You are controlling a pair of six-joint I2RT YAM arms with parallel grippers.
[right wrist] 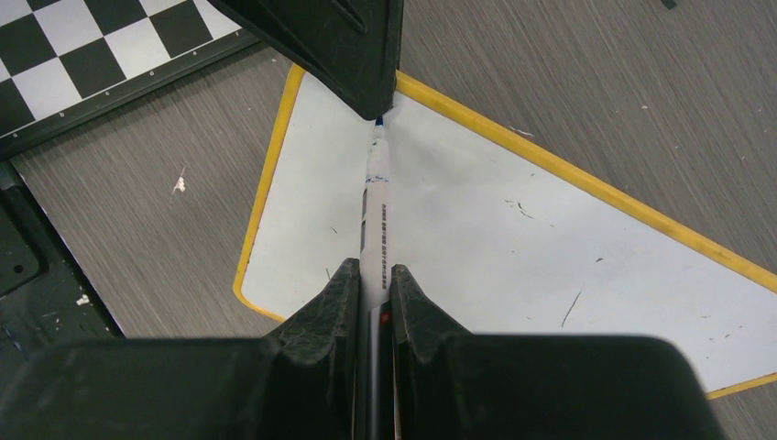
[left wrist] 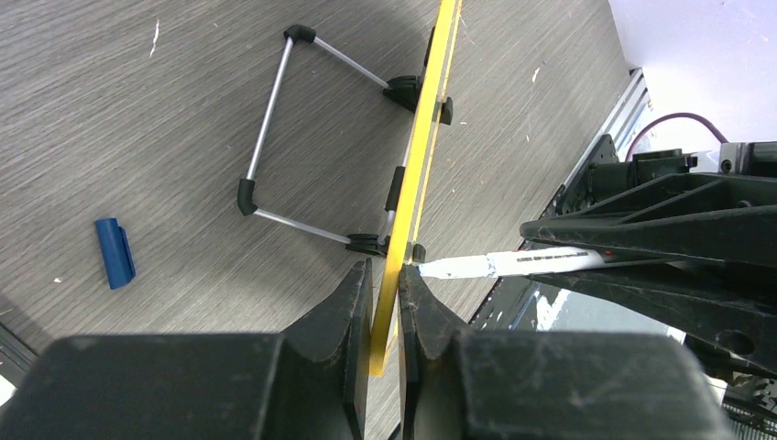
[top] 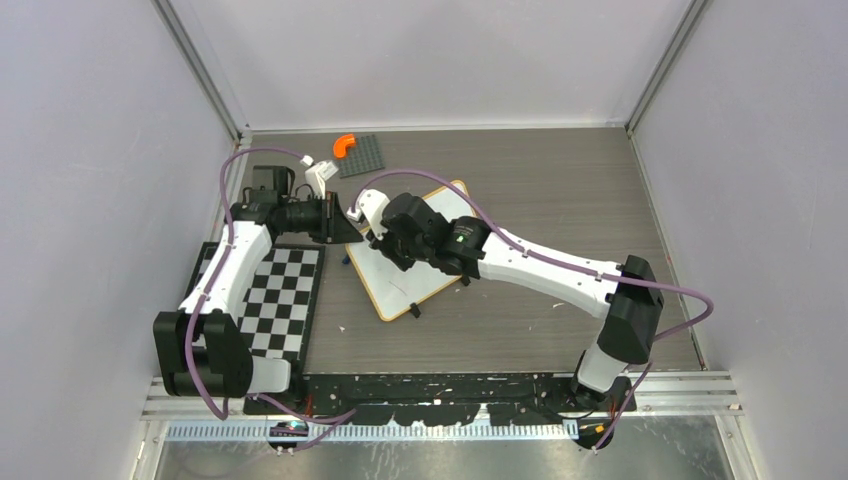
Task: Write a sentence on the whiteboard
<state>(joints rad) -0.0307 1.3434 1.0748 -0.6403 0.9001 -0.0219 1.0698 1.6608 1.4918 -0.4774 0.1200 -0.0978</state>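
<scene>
The whiteboard (top: 415, 285) stands tilted at mid-table on its wire stand (left wrist: 275, 119). In the left wrist view it shows edge-on as a thin yellow strip (left wrist: 423, 137). My left gripper (left wrist: 385, 284) is shut on that edge at the board's upper left corner (top: 350, 228). My right gripper (right wrist: 374, 268) is shut on a white marker (right wrist: 376, 202). The marker's tip rests at the board's face right beside the left fingers (right wrist: 348, 46). The board's face (right wrist: 495, 211) is white with only faint specks. No sentence is in view.
A blue marker cap (left wrist: 114, 252) lies on the table behind the board. The checkerboard mat (top: 275, 300) lies left of the board. A dark grey studded plate (top: 372, 155) with an orange piece (top: 343, 145) sits at the back.
</scene>
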